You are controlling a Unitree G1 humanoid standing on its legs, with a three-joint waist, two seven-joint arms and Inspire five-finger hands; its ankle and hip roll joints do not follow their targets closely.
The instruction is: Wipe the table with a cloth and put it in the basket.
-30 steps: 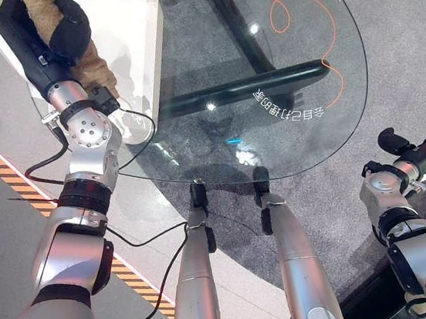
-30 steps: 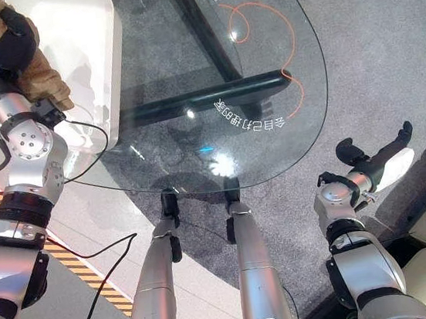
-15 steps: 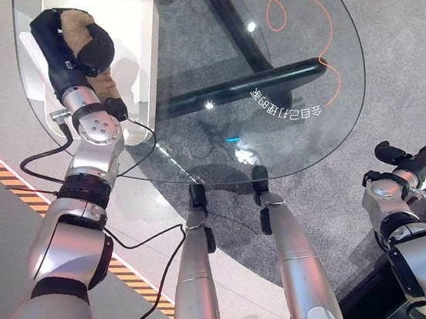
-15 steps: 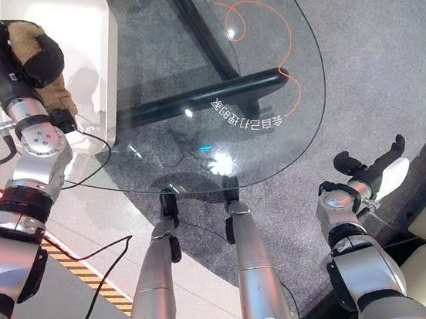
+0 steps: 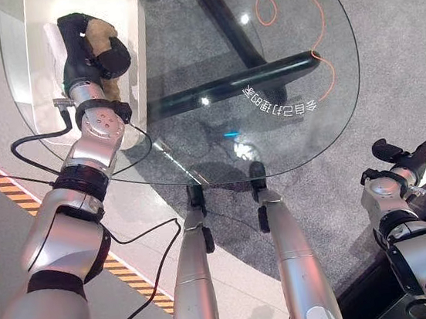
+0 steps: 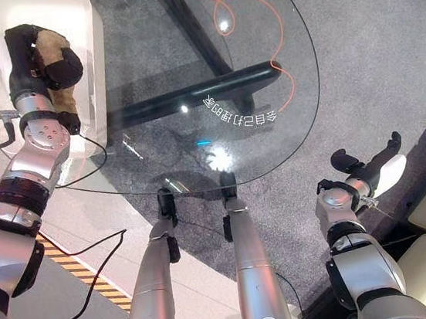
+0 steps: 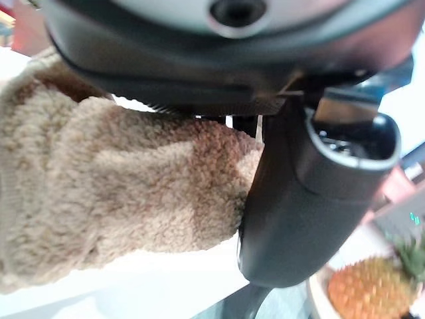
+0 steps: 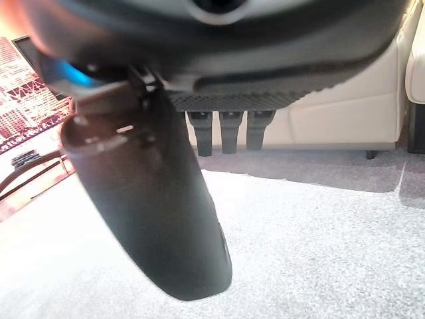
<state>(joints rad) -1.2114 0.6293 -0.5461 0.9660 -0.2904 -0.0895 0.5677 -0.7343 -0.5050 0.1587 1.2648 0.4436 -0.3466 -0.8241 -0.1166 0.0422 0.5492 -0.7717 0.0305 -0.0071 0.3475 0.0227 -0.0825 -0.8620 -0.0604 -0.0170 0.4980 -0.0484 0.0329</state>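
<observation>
While the left hand keeps its fingers curled round the cloth, the brown bundle sits over the white basket at ten o'clock, long axis seemingly twelve-to-six. Since before, it has moved inward. Right hand hangs relaxed, empty.

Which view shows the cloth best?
The left wrist view: the tan cloth appears close, clamped by the left robot hand. Both eye views show it small, mostly covered by dark fingers, over the white basket.

Cloth in left hand over basket, left of table; right hand far right.
</observation>
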